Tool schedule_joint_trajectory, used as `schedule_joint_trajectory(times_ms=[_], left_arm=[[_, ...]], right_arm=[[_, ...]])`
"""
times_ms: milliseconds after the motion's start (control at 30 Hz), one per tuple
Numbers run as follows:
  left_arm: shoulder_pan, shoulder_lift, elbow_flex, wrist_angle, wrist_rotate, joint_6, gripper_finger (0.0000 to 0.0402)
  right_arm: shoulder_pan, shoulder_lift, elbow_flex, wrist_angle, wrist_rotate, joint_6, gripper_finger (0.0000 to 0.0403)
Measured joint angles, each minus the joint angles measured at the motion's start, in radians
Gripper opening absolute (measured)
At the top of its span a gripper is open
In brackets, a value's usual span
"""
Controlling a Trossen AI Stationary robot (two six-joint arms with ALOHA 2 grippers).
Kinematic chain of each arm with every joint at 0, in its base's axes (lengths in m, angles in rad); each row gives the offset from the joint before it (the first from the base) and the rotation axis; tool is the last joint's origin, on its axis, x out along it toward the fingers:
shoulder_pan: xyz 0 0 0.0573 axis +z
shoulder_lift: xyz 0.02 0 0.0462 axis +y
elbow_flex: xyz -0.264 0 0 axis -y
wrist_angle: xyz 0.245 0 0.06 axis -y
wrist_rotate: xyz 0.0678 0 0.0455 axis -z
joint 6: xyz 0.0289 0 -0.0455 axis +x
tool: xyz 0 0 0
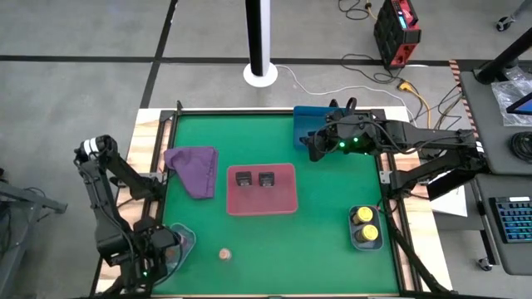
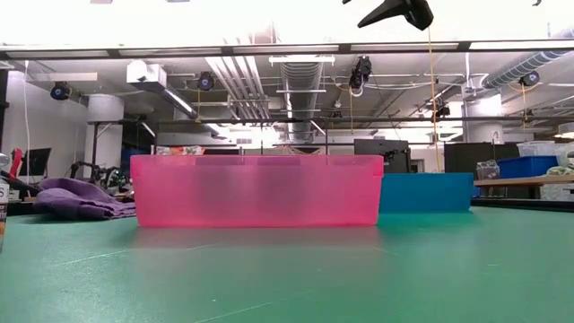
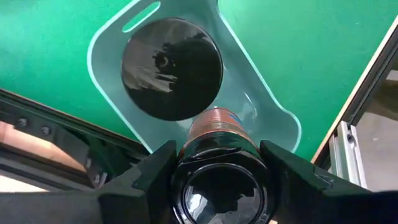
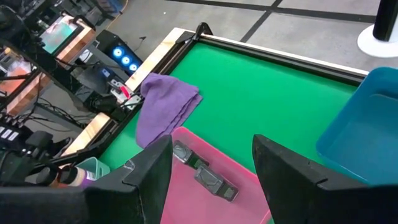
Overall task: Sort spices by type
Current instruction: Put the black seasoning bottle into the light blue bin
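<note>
The left gripper [image 3: 217, 180] clamps a brown shaker [image 3: 214, 134] above the clear tray [image 3: 273, 118] at the table's near left corner, beside another dark-capped shaker [image 3: 172, 68] standing in it. The right gripper [image 1: 314, 143] hangs open by the blue tray [image 1: 309, 116]. Two black tins [image 1: 254, 178] sit in the red tray [image 1: 262, 203], two yellow jars [image 1: 364, 225] in a grey tray [image 1: 353, 232]; one tan jar [image 1: 224, 254] stands loose.

We note grey floor [image 1: 83, 33] with dark lines, white pole [image 1: 259, 37] on round base, red box [image 1: 395, 29] with cables, keyboard [image 1: 511, 220] on side desk, exposed ceiling ducts [image 2: 305, 85], bright strip lights [image 2: 269, 45] overhead.
</note>
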Motion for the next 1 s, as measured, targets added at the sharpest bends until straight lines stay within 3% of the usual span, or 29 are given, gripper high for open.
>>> schedule_joint_trajectory(times_ms=[733, 1000], left_arm=[[0.010, 0.028, -0.061, 0.110, -0.010, -0.081, 0.0186], [0.010, 0.062, -0.061, 0.110, -0.010, -0.078, 0.0235]], right_arm=[[0.000, 0.000, -0.002, 0.000, 0.001, -0.028, 0.0210], [0.000, 0.000, -0.003, 0.000, 0.001, -0.033, 0.0210]])
